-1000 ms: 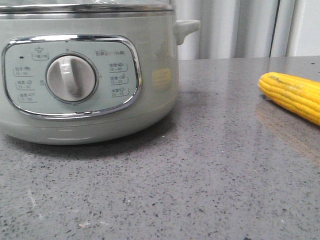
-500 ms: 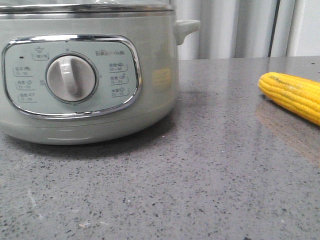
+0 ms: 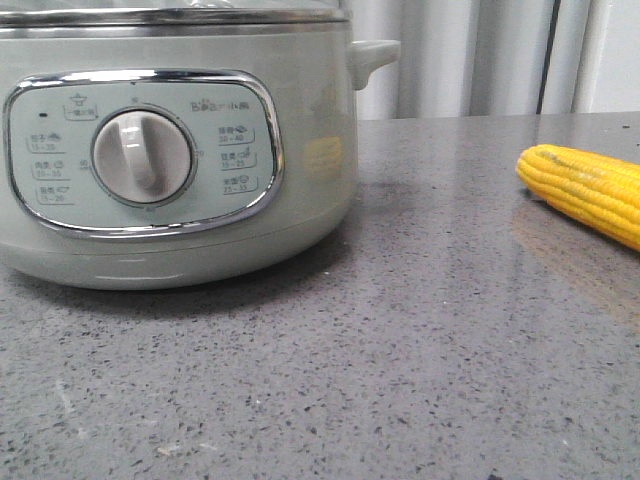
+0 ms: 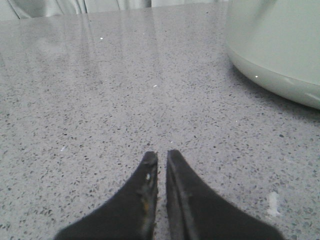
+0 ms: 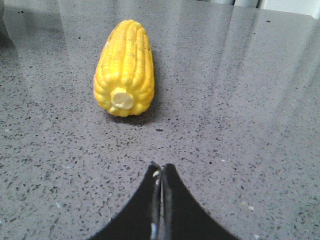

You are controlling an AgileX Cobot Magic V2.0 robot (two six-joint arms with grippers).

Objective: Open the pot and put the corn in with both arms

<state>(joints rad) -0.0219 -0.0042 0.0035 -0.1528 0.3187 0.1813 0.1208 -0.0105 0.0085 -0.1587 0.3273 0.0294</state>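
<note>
Grey speckled stone worktop [image 3: 450, 350], glossy, with pale vertical panelling [image 3: 470, 55] behind it at the upper right of the front frame.

Item 1: pot [image 3: 300, 120]. Round body, matte sage-green, steel rim at the top edge, stub handle at its right side. Chrome-framed panel with a grey-white dial [image 3: 142, 155]. It fills the upper left of the front frame; lid region cut off by the frame edge. In my left wrist frame its lower wall curves in at the upper right.

Item 2: corn [image 3: 585, 190]. Bright yellow cob, neat kernel rows, lying flat at the right edge, well apart from the pot.

Change since the earlier frames: none seen; pot and corn lie as before.

Item 3: my left jaws [image 4: 161, 159]. Black, tapered, nearly closed with a thin slit between the tips, holding nothing, over bare worktop; the pot is well apart.

Item 4: my right jaws [image 5: 161, 170]. Black, tips pressed together, empty. The corn's cut end [image 5: 122, 99] faces them, near, not touching.
</note>
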